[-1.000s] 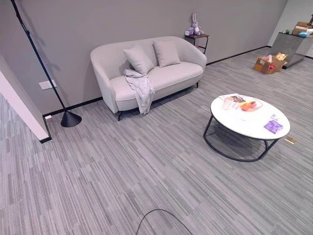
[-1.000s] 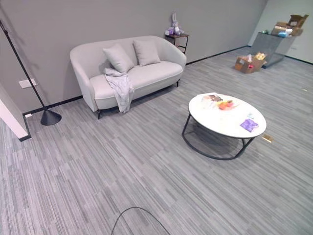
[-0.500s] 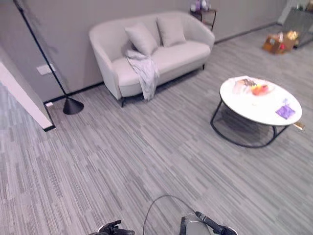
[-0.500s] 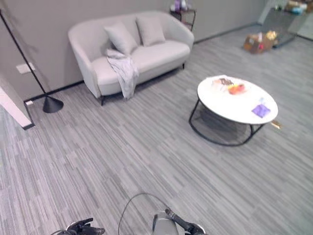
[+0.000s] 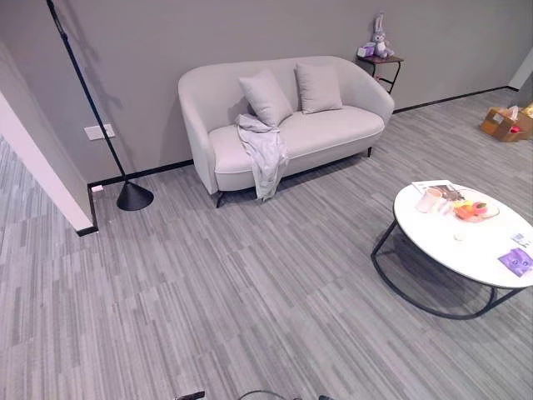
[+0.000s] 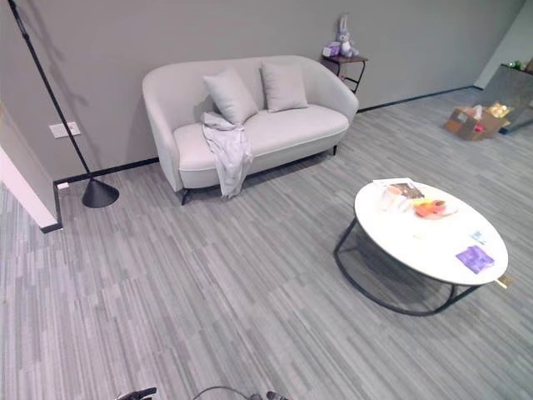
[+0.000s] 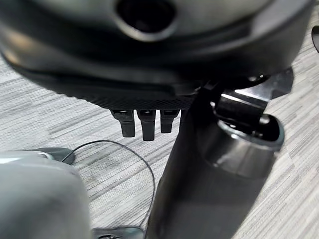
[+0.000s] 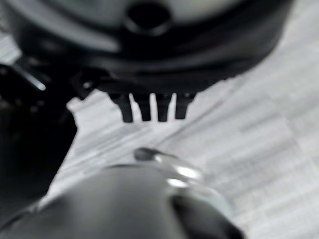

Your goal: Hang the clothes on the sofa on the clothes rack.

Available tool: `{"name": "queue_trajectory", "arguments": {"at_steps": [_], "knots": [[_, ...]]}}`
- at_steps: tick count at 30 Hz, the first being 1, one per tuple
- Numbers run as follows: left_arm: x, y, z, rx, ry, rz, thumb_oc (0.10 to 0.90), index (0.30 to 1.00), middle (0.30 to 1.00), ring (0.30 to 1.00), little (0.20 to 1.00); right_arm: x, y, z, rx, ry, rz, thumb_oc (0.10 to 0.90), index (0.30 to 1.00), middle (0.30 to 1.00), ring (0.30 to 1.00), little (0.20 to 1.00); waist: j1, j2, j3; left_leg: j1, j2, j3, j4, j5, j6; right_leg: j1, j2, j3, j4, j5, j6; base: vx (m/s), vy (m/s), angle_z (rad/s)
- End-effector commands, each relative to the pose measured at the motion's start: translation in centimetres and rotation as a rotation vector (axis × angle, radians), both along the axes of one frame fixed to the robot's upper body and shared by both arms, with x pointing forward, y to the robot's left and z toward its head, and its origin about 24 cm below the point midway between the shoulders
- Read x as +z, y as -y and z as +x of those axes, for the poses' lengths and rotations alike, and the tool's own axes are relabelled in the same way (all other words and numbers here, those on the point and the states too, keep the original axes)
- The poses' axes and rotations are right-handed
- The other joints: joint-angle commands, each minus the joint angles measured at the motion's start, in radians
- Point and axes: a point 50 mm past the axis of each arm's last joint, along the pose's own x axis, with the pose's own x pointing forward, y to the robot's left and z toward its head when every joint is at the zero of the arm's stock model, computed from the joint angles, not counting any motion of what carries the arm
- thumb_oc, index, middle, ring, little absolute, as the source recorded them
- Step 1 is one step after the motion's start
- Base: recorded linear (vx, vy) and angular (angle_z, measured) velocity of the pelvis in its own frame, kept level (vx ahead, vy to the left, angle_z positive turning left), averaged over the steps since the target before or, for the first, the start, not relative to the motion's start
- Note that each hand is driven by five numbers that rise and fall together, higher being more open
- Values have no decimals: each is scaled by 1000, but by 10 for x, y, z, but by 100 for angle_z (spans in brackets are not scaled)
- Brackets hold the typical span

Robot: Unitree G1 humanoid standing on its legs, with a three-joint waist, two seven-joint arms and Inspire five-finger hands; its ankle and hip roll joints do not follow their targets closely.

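Note:
A light grey garment (image 5: 265,150) lies draped over the front edge of the pale two-seat sofa (image 5: 333,127), just left of its two cushions, and hangs down toward the floor. The sofa stands against the grey wall across the carpet, well away from both hands. My left hand (image 7: 142,123) hangs over the carpet with its fingers straight and nothing in it. My right hand (image 8: 145,107) hangs the same way, fingers straight and empty. A thin black pole on a cone base (image 5: 135,197) leans up the wall to the left of the sofa.
A round white coffee table (image 5: 466,250) on a black frame stands at the right, bearing a fruit bowl (image 5: 475,210) and a purple packet (image 5: 516,261). A small side table with a plush rabbit (image 5: 379,40) sits behind the sofa's right end. A white wall corner (image 5: 42,167) juts in at the left.
The camera has shifted: the sofa and table sit further right and lower than half a second ago, and the arms have slipped to the bottom edge. The garment has not moved.

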Motion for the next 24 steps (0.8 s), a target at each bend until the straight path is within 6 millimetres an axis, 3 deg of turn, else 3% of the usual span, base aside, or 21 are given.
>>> {"name": "queue_trajectory", "arguments": {"at_steps": [1, 3, 4, 6, 7, 8, 9, 10, 12, 14, 15, 16, 17, 18, 19, 20, 21, 22, 23, 24], "knots": [[1, 12, 16, -17, 51, -29, 800, 900, 900, 900, 900, 2, 10, 3, 92, -2, -57, 800, 900, 900, 900, 900, 15, -3, 56, -39, 181, 32, -35, 352, 63, 42, -37, 21, 29, -66, 78, 186, -493, 9], [2, 10, 19, 1, 62, -25, 800, 900, 900, 900, 900, 2, 12, -1, 76, -17, -66, 800, 900, 900, 900, 900, 22, -21, 94, -123, 208, 58, 121, 374, 86, 87, -21, 17, 24, -80, 51, 169, -446, 8], [2, 11, 19, 8, 66, -30, 800, 900, 900, 900, 900, 2, 13, -4, 73, -32, -67, 800, 900, 900, 900, 900, 27, -22, 100, -173, 183, 62, 176, 320, 101, 97, -20, 24, 19, -85, 48, 146, -252, 7], [2, 11, 20, 16, 74, -38, 800, 900, 900, 900, 900, 1, 16, -9, 85, -64, -75, 800, 900, 900, 900, 900, 47, -19, 103, -263, 45, 30, 197, 211, 116, 125, -28, 32, -9, -83, 60, 198, -87, -7], [2, 12, 20, 28, 78, -43, 800, 900, 900, 900, 900, 2, 16, -6, 107, -60, -73, 800, 900, 900, 900, 900, 56, -14, 97, -298, -69, 30, 46, 151, 129, 126, -47, 27, -20, -77, 79, 267, -31, -21], [2, 13, 19, 33, 77, -47, 800, 900, 900, 900, 900, 2, 16, -4, 114, -53, -74, 800, 900, 900, 900, 900, 58, -5, 95, -288, -105, 35, -74, 137, 130, 129, -49, 22, -19, -88, 88, 298, -16, -22], [1, 14, 17, 37, 71, -50, 800, 900, 900, 900, 900, 2, 16, -3, 123, -47, -77, 800, 900, 900, 900, 900, 59, 8, 88, -288, -141, 29, -204, 153, 132, 135, -41, 14, -21, -98, 93, 336, -33, -15], [0, 15, 10, 35, 48, -54, 800, 900, 900, 900, 900, 2, 16, -1, 148, -45, -81, 800, 900, 900, 900, 900, 68, 32, 81, -296, -176, 10, -336, 213, 122, 156, -16, 14, -23, -112, 92, 326, -54, -7], [-2, 15, 3, 15, 21, -46, 800, 900, 900, 900, 900, 2, 13, 1, 192, -44, -85, 800, 900, 900, 900, 900, 84, 52, 86, -332, -211, -23, -445, 275, 97, 188, 11, 23, -6, -148, 82, 362, -87, 13], [-3, 15, -2, 10, 2, -43, 800, 900, 900, 900, 900, 2, 10, 5, 223, -37, -84, 800, 900, 900, 900, 900, 97, 56, 85, -346, -223, -39, -462, 287, 89, 204, 20, 39, 6, -170, 79, 400, -62, 7], [-6, 12, -23, 27, -65, -41, 800, 900, 900, 900, 900, 2, 1, 11, 301, -21, -70, 800, 900, 900, 900, 900, 123, 58, 70, -286, -221, -87, -481, 284, 120, 229, 23, 57, 67, -234, 82, 596, -70, -45], [-6, 9, -26, 31, -76, -29, 800, 900, 900, 900, 900, 0, -5, 8, 316, -29, -56, 800, 900, 900, 900, 900, 122, 41, 62, -284, -230, -86, -449, 269, 136, 246, 9, 52, 91, -256, 83, 594, -69, -69], [-6, 9, -26, 31, -76, -29, 800, 900, 900, 900, 900, 0, -5, 8, 316, -29, -56, 800, 900, 900, 900, 900, 122, 41, 62, -284, -230, -86, -449, 269, 136, 246, 9, 52, 91, -256, 83, 525, -50, -77], [-5, 5, -29, 54, -82, -18, 800, 900, 900, 900, 900, -1, -10, 7, 308, -24, -28, 800, 900, 900, 900, 900, 133, 14, 42, -257, -234, -66, -431, 236, 156, 239, -28, 41, 167, -247, 111, 671, -36, -56], [-4, 2, -27, 38, -73, -13, 800, 900, 900, 900, 900, -1, -12, 3, 274, -28, -5, 800, 900, 900, 900, 900, 142, -14, 30, -202, -243, -39, -436, 195, 183, 196, -74, 25, 345, -134, 161, 744, -24, -46], [-4, 1, -23, 26, -62, -10, 800, 900, 900, 900, 900, -1, -10, 5, 266, -18, -8, 800, 900, 900, 900, 900, 136, -13, 35, -181, -244, -33, -438, 179, 195, 151, -94, 18, 458, -76, 177, 418, -4, -31], [-4, 1, -23, 26, -62, -10, 800, 900, 900, 900, 900, -1, -10, 5, 266, -18, -8, 800, 900, 900, 900, 900, 136, -13, 33, -183, -243, -33, -437, 179, 194, 148, -93, 18, 458, -76, 177, 195, 16, -37], [-3, 1, -16, 6, -44, -5, 800, 900, 900, 900, 900, 0, -9, 7, 245, -7, -9, 800, 900, 900, 900, 900, 122, -13, 44, -155, -248, -24, -435, 162, 209, 109, -112, 14, 563, 9, 192, 303, 29, -27], [1, -2, 1, -30, 10, 12, 800, 900, 900, 900, 900, 2, -5, 13, 210, 21, -21, 800, 900, 900, 900, 900, 96, 0, 59, -106, -245, -17, -430, 133, 233, 45, -151, -17, 701, 52, 191, 414, 36, -25], [3, -3, 10, -43, 38, 21, 800, 900, 900, 900, 900, 2, -4, 14, 190, 27, -24, 800, 900, 900, 900, 900, 87, 7, 60, -72, -239, -16, -445, 122, 240, 11, -174, -34, 748, 28, 178, 402, 21, -11]]}}
